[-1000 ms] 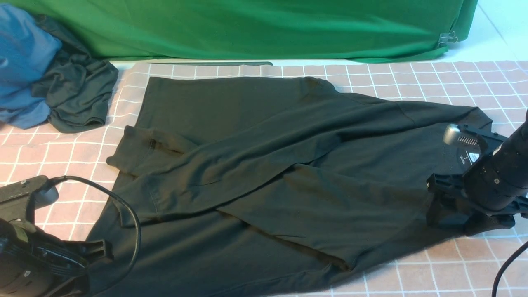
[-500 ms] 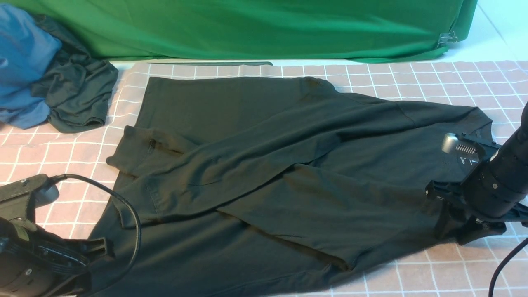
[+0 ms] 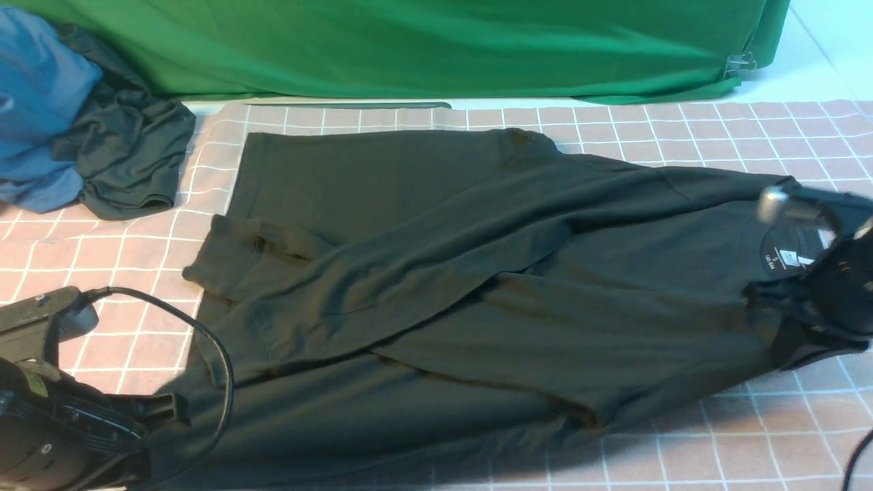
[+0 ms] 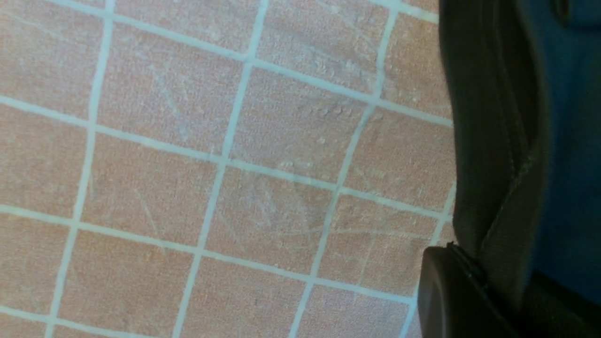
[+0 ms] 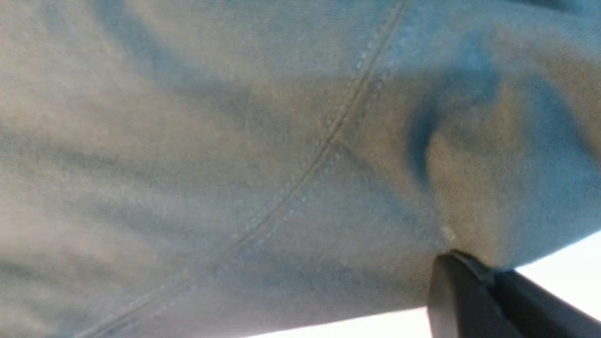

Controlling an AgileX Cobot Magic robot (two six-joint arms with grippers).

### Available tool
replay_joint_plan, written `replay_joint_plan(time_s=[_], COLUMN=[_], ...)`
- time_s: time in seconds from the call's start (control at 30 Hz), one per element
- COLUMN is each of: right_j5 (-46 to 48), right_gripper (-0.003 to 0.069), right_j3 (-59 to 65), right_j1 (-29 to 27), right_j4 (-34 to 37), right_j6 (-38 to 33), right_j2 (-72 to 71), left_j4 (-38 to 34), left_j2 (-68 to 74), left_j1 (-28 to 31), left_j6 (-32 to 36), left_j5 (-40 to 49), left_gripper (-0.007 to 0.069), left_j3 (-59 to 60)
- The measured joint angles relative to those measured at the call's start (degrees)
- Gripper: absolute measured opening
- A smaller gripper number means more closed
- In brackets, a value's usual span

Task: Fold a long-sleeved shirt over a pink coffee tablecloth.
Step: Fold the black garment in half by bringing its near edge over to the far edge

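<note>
Black long-sleeved cotton shirt (image 3: 436, 273) lies spread on your pink white-gridded tablecloth (image 3: 716, 136), sleeves crossed over its body. Your left fingers (image 4: 446, 291) pinch its hem, your right fingers (image 5: 460, 300) pinch fabric near the collar. Bare cloth lies beyond and at near right.

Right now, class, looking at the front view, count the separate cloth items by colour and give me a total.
Black or dark: 2, the long-sleeved shirt and the smaller bunched garment
Pink: 1, the checked tablecloth
Green: 1, the plain cloth
Blue: 1, the bunched fabric
Total: 5
</note>
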Motion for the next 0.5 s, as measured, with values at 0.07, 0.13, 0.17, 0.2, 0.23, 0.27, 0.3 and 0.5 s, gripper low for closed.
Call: replay_joint_plan(time_s=[0.07,0.13,0.17,0.2,0.23,0.27,0.3,0.5], right_j5=[1.93,3.91,4.3,4.74,4.91,5.13,5.32,7.38], right_gripper=[0.0048,0.0048,0.0048,0.0048,0.0048,0.0047,0.0047,0.0045], right_j3=[0.0,0.0,0.0,0.0,0.0,0.0,0.0,-2.73], right_j1=[-1.38,-2.65,-2.8,-2.94,-3.02,-3.09,-3.09,-3.19], right_j4=[-0.37,-0.5,-0.5,-0.5,-0.5,-0.5,-0.5,-0.91], right_j6=[-0.7,-1.43,-1.54,-1.72,-1.89,-2.23,-2.87,-4.23], right_j2=[-1.1,-1.63,-1.63,-1.65,-1.7,-1.69,-1.69,-1.69], left_j4=[-0.05,-0.18,-0.25,-0.25,-0.25,-0.25,-0.25,0.17], left_j2=[0.0,0.0,0.0,0.0,0.0,0.0,0.0,0.97], left_j1=[0.0,0.0,0.0,0.0,0.0,0.0,0.0,0.0], left_j6=[0.0,0.0,-0.05,-0.05,-0.05,-0.05,-0.05,-0.48], left_j5=[-0.06,0.0,0.0,0.0,0.0,0.0,0.06,0.13], left_gripper=[0.0046,0.0046,0.0046,0.0046,0.0046,0.0046,0.0046,0.0046], left_j3=[-0.21,-0.27,-0.33,-0.46,-0.55,-0.84,-1.94,-8.71])
